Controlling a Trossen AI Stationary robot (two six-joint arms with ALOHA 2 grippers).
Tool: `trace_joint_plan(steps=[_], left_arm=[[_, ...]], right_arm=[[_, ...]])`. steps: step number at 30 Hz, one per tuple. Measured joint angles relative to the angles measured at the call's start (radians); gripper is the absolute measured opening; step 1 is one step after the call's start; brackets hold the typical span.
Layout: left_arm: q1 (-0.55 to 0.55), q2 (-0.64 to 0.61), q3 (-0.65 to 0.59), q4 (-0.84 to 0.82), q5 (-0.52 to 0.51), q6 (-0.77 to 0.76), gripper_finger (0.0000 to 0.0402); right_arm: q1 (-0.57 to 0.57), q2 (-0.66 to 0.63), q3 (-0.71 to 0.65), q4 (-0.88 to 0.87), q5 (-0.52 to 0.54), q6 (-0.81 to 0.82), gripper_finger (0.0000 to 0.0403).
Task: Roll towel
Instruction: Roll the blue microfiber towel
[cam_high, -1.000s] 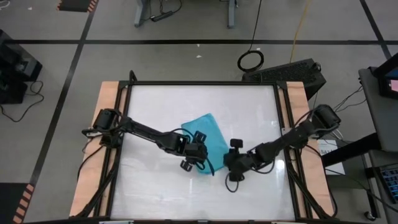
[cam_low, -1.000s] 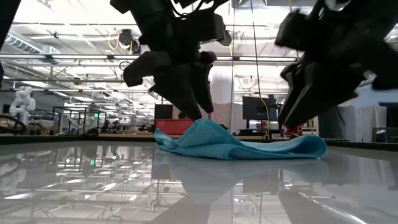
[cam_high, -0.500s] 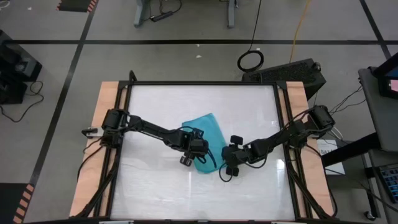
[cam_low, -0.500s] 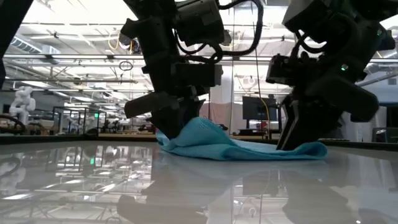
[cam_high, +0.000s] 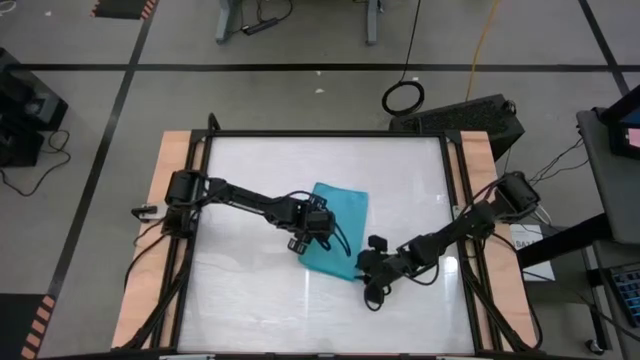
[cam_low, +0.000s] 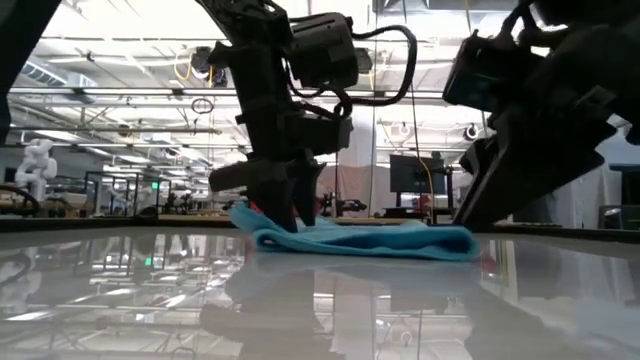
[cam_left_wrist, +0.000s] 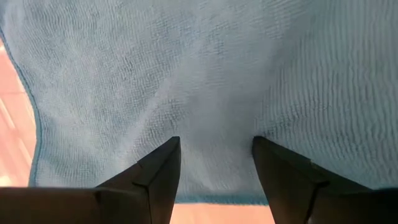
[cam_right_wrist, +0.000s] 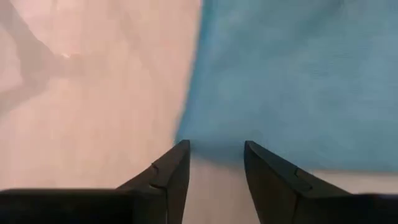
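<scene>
**A:** ok so where's the towel (cam_high: 335, 228) rn?

**B:** lying low on the table (cam_high: 250, 290), roughly mid-table, a bit toward the far edge seen from the high cam. Looks like a slanted flat-ish rectangle from above. In the low cam (cam_low: 350, 240) it's a low folded strip, thicker lump at one end, flattened out toward the other.

**A:** and the grippers?

**B:** left gripper (cam_high: 306, 226) is sitting on the towel's left side, arm reaching in from the table's left edge. Wrist cam shows its fingers (cam_left_wrist: 158, 174) parted w/ a gap, tips pressed on the cloth, fabric filling pretty much the whole view. Nothing pinched between them afaict, just cloth under the tips.

**A:** right one?

**B:** right gripper (cam_high: 368, 268) is at the towel's near-right corner, arm coming in from the right edge. Its wrist cam has the fingers (cam_right_wrist: 173, 174) also spread apart, tips right at the towel (cam_right_wrist: 286, 81) edge, w/ bare table (cam_right_wrist: 93, 93) beside it. Not holding anything, the edge sits just past the tips.

**A:** low cam any help?

**B:** some. Left gripper (cam_low: 290, 205) comes down onto the lumpy end of the cloth; right arm is a dark mass by the other end, can't tell contact from there.
</scene>
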Motion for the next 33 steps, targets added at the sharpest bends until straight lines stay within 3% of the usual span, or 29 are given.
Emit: trace_joint_plan(steps=[5,9,13,20,33], left_arm=[[-0.063,-0.079,0.011,0.003,0.004,-0.026,0.0208],[-0.124,-0.123,0.011,-0.046,0.007,-0.072,0.0208],[-0.202,-0.135,0.004,-0.09,0.016,-0.096,0.0208],[-0.283,-0.133,-0.1,0.02,-0.073,-0.072,0.0208],[-0.29,-0.133,-0.167,0.145,-0.054,-0.082,0.0208]], right_arm=[[0.011,-0.054,0.023,-0.089,0.065,-0.108,0.0143],[0.078,-0.062,0.055,-0.071,0.071,-0.334,0.0143],[0.136,-0.023,0.064,-0.079,0.15,-0.527,0.0145],[0.145,0.035,0.064,-0.062,0.198,-0.572,0.0146],[0.133,0.15,0.103,-0.056,0.308,-0.743,0.0146]])
